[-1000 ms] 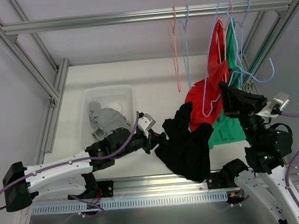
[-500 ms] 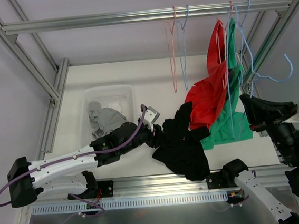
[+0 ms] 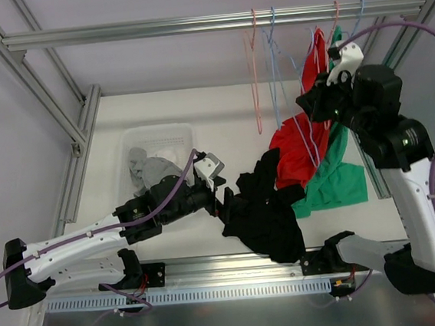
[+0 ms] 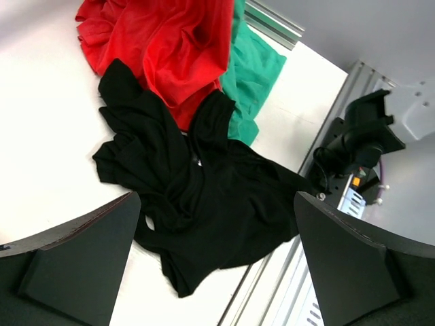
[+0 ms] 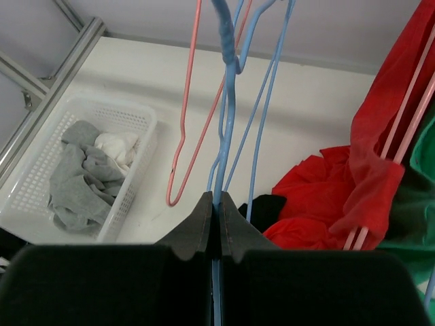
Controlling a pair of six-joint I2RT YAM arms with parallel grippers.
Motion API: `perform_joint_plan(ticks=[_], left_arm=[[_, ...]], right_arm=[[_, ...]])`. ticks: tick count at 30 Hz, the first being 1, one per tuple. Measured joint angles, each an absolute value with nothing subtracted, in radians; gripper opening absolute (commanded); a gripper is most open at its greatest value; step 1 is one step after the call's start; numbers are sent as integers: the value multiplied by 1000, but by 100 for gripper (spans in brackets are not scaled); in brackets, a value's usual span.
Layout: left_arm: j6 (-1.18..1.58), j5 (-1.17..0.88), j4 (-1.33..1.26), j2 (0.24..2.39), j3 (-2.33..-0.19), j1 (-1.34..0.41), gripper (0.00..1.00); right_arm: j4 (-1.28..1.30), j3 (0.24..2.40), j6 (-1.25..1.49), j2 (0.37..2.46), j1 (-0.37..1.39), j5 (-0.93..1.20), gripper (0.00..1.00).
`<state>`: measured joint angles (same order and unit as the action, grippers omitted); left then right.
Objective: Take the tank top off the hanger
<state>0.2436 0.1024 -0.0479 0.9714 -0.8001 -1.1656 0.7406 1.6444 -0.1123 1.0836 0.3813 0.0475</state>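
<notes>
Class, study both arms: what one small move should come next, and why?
Probably the right gripper should hook the bare blue wire hanger it pinches onto the metal rail. The black tank top already lies free on the white table, and the left gripper is open, holding nothing.
</notes>
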Motion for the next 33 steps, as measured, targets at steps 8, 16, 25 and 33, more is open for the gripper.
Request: perform_joint_plan(ticks=[8, 16, 25, 33], left_arm=[[247, 75, -6, 931, -791, -1166, 99], [251, 76, 40, 939, -783, -1166, 99], [251, 81, 57, 1052, -805, -1166, 99], [253, 77, 57, 1361, -910, -1166, 99]], right_arm=[[745, 1983, -116, 1402, 273, 112, 0], [763, 2055, -113, 1610, 270, 125, 0], [708, 1939, -94, 1555, 269, 131, 42], [732, 1794, -112, 1356, 262, 127, 99]])
